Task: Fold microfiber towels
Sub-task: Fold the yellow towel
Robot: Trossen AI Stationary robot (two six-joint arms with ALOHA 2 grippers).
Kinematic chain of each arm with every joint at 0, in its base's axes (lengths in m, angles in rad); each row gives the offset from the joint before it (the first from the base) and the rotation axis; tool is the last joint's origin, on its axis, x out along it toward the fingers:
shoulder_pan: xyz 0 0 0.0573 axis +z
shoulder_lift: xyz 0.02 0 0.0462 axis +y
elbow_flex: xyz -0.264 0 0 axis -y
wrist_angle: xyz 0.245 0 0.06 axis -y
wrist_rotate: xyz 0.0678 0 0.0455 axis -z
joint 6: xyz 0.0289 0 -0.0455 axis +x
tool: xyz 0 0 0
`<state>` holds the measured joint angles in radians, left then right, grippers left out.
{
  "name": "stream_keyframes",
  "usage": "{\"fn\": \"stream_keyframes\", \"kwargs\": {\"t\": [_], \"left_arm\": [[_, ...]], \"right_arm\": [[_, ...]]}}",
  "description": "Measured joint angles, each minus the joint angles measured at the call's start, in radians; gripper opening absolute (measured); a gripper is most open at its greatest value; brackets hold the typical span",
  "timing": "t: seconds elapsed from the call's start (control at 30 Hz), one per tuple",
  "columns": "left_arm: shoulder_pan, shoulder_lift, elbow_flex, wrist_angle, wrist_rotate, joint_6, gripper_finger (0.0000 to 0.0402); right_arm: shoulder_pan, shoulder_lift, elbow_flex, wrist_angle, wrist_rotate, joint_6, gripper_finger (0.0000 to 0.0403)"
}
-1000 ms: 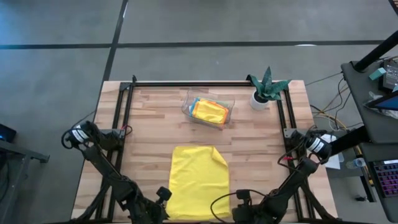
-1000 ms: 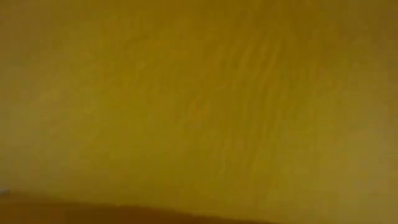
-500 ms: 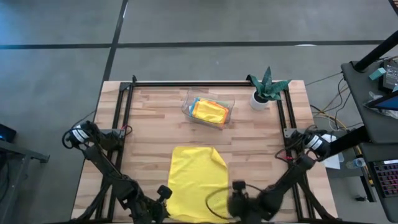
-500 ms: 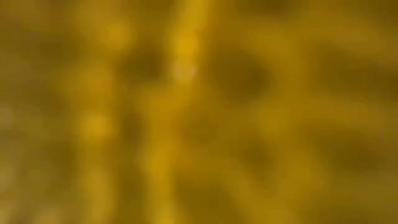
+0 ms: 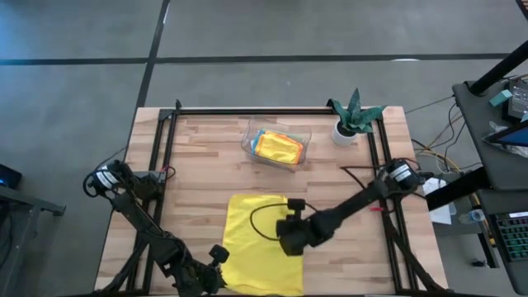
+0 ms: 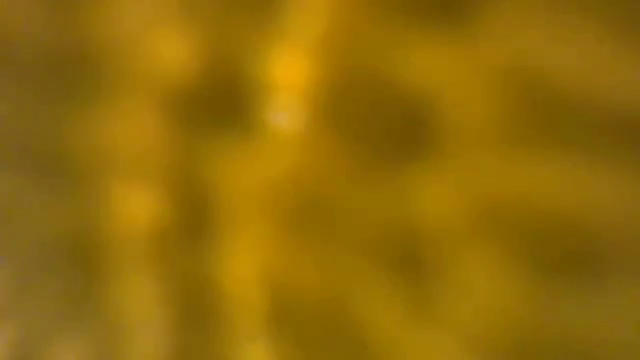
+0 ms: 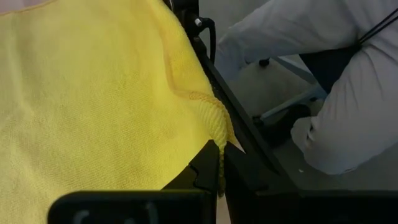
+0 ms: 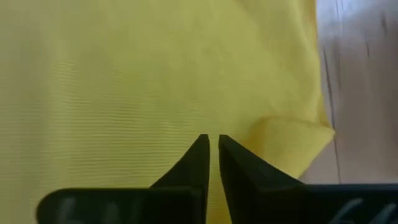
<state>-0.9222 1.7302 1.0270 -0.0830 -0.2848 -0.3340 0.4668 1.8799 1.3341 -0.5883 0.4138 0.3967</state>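
A bright yellow towel (image 5: 262, 247) lies spread on the wooden table, close to its near edge. One corner (image 8: 292, 144) is turned over on itself. My left gripper (image 5: 221, 268) is at the towel's near left corner, shut on it. My right gripper (image 5: 285, 246) stands over the right part of the towel, pointing steeply down. Its fingers (image 8: 200, 155) are shut with only a slit between them and no cloth in it. Yellow cloth (image 6: 320, 180) fills the whole low view. My left gripper pinches the towel's corner (image 7: 214, 127) between its two fingers, which slant down from the table's near left side. The corner's hemmed tip hangs down between the fingertips. The rest of the towel lies slack on the table. Whether my right gripper touches the towel I cannot tell.
A clear tray (image 5: 276, 146) with folded towels stands at the table's far middle. A small plant in a white pot (image 5: 351, 124) is at the far right. A black frame (image 5: 169, 157) runs along the table's sides. A person in white trousers (image 7: 323, 93) shows beyond the near edge.
My right gripper has swung from the towel's near right corner toward the table's far edge and left. It now stands over the towel's right part. The towel lies about where it did.
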Motion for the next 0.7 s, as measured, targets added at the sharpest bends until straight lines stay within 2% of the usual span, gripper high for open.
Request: {"fn": "stream_keyframes", "kwargs": {"t": [0.13,0.3,0.5,0.7], "left_arm": [[0.0,0.0,-0.001,-0.001,0.0,0.0,0.0],[0.0,0.001,-0.002,-0.001,0.0,0.0,0.0],[0.0,0.001,-0.002,0.0,0.001,-0.001,0.0],[-0.001,0.001,-0.002,0.0,0.005,-0.001,0.0]], "right_arm": [[-0.045,0.002,-0.033,-0.001,-0.013,0.002,0.0012],[-0.067,0.002,-0.042,-0.055,0.085,0.103,0.0009],[-0.076,-0.003,-0.043,-0.29,0.236,0.348,0.0009],[-0.075,-0.008,-0.067,-0.494,0.26,0.493,0.0009]]}}
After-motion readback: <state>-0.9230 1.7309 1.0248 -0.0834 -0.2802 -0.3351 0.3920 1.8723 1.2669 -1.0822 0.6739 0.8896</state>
